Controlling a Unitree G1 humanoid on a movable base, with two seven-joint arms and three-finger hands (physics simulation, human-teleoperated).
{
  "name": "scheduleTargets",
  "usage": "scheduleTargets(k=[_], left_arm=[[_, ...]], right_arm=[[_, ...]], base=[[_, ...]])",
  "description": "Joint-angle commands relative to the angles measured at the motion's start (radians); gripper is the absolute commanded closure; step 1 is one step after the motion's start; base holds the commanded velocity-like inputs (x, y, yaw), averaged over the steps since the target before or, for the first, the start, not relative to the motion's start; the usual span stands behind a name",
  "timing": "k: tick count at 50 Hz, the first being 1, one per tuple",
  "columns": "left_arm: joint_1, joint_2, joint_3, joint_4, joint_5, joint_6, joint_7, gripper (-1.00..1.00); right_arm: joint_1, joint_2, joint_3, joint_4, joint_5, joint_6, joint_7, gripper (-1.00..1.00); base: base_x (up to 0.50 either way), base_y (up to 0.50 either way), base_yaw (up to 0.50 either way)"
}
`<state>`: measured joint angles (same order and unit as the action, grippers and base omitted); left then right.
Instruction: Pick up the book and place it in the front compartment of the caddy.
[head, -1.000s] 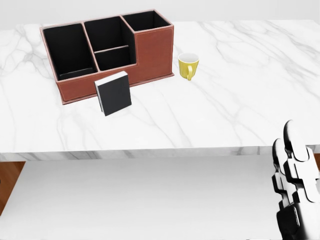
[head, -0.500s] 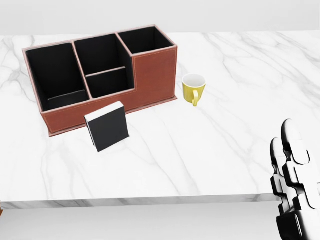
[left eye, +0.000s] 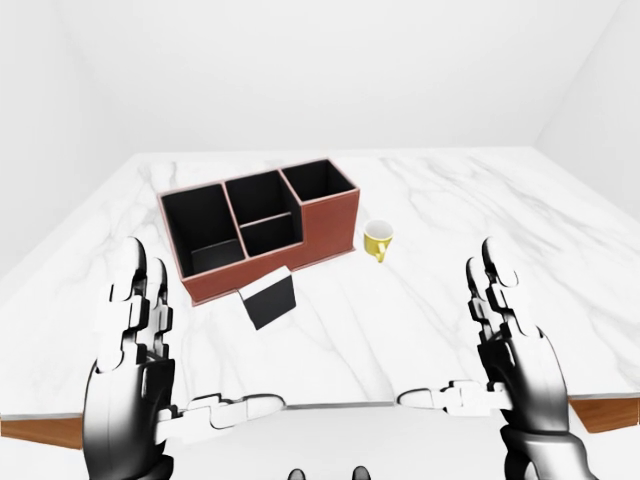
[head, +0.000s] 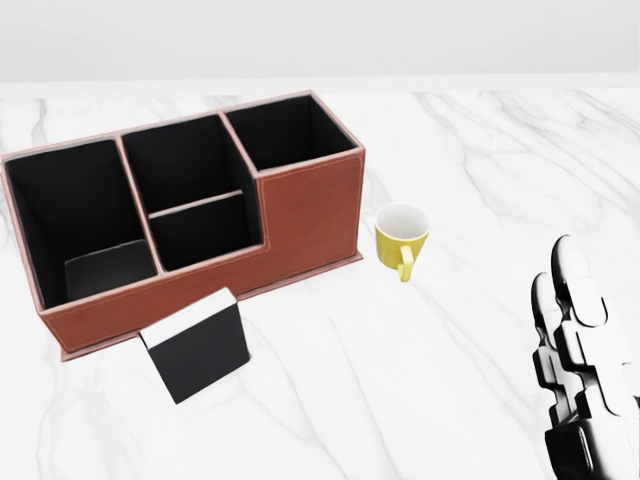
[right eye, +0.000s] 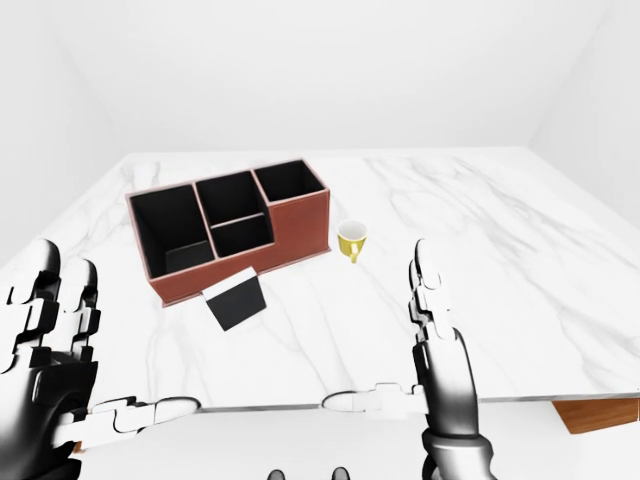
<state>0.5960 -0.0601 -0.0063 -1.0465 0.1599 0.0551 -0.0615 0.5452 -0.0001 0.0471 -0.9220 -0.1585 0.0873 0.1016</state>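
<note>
**Book leaning at the caddy, both hands raised and empty**

White walls close in a marble table (left eye: 450, 200) whose veined top fills most of every view; its near edge shows only in the two eye views, with brown flooring at the lower corners. On the table stands a reddish-brown leather caddy (head: 305, 215), turned at an angle, with black-lined compartments: one large at the head view's left, a middle one split by a low divider, and a taller one at the upper right. The left end of the caddy is cut off by the head view's edge. A dark flat shape lies inside the large left compartment; what it is cannot be made out.

The book (head: 196, 344), black-covered with a white page edge on top, stands tilted just below the caddy's low long wall, its top edge at or touching that wall; contact is hard to judge. A yellow mug (head: 401, 238) sits just right of the caddy, apart from it, handle toward the viewer.

The left hand (left eye: 135, 335) and right hand (left eye: 510, 335) hover over the near table edge, fingers upright and spread, thumbs pointing inward, holding nothing. In the head view only the right hand appears, cropped at the bottom.
</note>
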Motion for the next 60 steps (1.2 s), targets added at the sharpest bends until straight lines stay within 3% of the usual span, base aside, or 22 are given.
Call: scheduleTargets(k=[1, 13, 20, 42, 46, 47, 49, 52, 56, 57, 59, 60], left_arm=[[0.004, 0.009, -0.011, -0.001, 0.003, -0.003, 0.009, -1.0], [0.004, 0.015, -0.013, -0.001, -0.003, 0.0, 0.011, -1.0], [0.014, 0.011, -0.009, -0.001, -0.009, -0.013, 0.008, -1.0], [0.008, 0.011, -0.015, -0.001, 0.008, 0.001, 0.011, -1.0], [0.001, 0.017, -0.035, -0.001, 0.052, 0.021, 0.02, -1.0], [-0.008, 0.03, -0.06, -0.001, 0.12, 0.032, 0.029, -1.0], [-0.014, 0.042, -0.078, 0.004, 0.156, 0.032, 0.047, -1.0], [-0.026, 0.076, -0.145, 0.047, 0.313, 0.032, 0.106, -1.0], [-0.012, 0.116, -0.21, 0.062, 0.383, 0.032, 0.165, -1.0], [0.009, 0.122, -0.245, 0.081, 0.445, 0.032, 0.224, -1.0], [0.005, 0.155, -0.277, 0.088, 0.471, 0.032, 0.241, -1.0], [0.002, 0.174, -0.314, 0.117, 0.543, 0.032, 0.269, -1.0]], right_arm=[[-0.017, -0.008, 0.013, 0.01, -0.018, 0.0, -0.019, -1.0], [-0.055, -0.027, 0.053, 0.035, -0.017, 0.0, -0.035, -1.0], [-0.039, -0.035, 0.045, 0.022, -0.001, 0.0, -0.041, -1.0], [-0.029, -0.03, 0.038, 0.008, -0.005, 0.0, -0.035, -1.0], [-0.026, -0.025, 0.032, 0.014, -0.012, 0.0, -0.045, -1.0], [-0.028, -0.025, 0.035, 0.018, -0.021, 0.0, -0.048, -1.0], [-0.029, -0.025, 0.036, 0.021, -0.026, 0.0, -0.052, -1.0], [-0.027, -0.025, 0.035, 0.023, -0.02, 0.0, -0.053, -1.0], [-0.022, -0.024, 0.032, 0.02, -0.016, 0.0, -0.051, -1.0], [-0.02, -0.024, 0.031, 0.021, -0.014, 0.0, -0.05, -1.0], [-0.02, -0.023, 0.03, 0.022, -0.013, 0.0, -0.05, -1.0], [-0.02, -0.023, 0.031, 0.024, -0.014, 0.0, -0.049, -1.0]], base=[[0.5, 0.0, 0.0], [0.5, 0.0, 0.0], [0.5, 0.0, 0.0], [0.5, 0.0, 0.0], [0.5, 0.0, 0.0], [0.5, 0.0, 0.0], [0.5, 0.0, 0.0], [0.15, 0.0, 0.0], [0.0, 0.0, 0.0], [0.0, 0.0, 0.0], [0.0, 0.0, 0.0], [0.0, 0.0, 0.0]])
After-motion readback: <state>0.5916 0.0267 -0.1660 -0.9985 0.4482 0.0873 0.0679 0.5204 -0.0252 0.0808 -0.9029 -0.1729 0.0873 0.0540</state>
